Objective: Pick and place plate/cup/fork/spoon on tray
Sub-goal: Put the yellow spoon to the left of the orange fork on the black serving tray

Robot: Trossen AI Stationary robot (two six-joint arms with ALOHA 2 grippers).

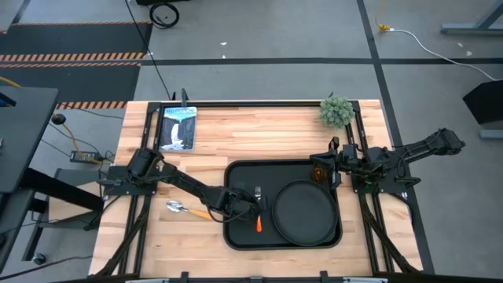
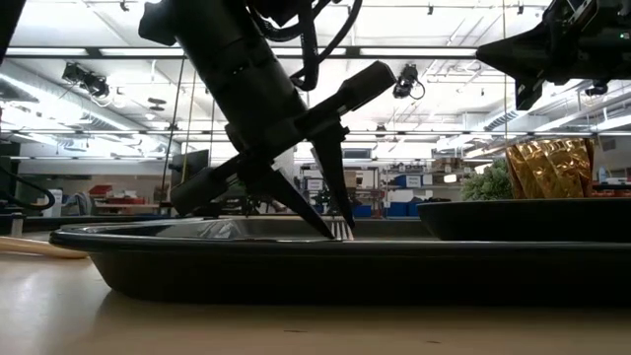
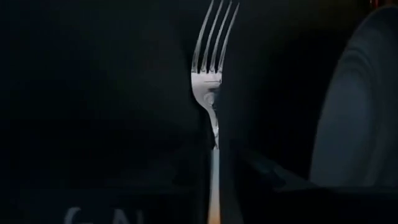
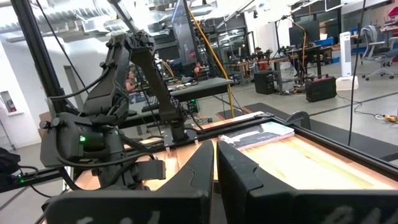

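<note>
The black tray [image 1: 236, 177] lies at the table's middle. The round black plate [image 1: 302, 212] rests on its right half and also shows in the low view [image 2: 513, 219]. The fork [image 1: 258, 208] lies flat on the tray left of the plate, tines toward the far edge [image 3: 214, 37]. My left gripper [image 2: 341, 235] is open, its tips low over the tray on either side of the fork. The amber cup [image 1: 320, 171] stands on the tray's far right corner [image 2: 552, 168]. My right gripper [image 4: 214, 155] is shut and empty above the cup. The spoon [image 1: 185, 208] lies on the table left of the tray.
A small green plant [image 1: 336, 112] stands at the table's far right. A picture card [image 1: 178, 127] lies at the far left. Bare wood shows along the far edge and at the near left.
</note>
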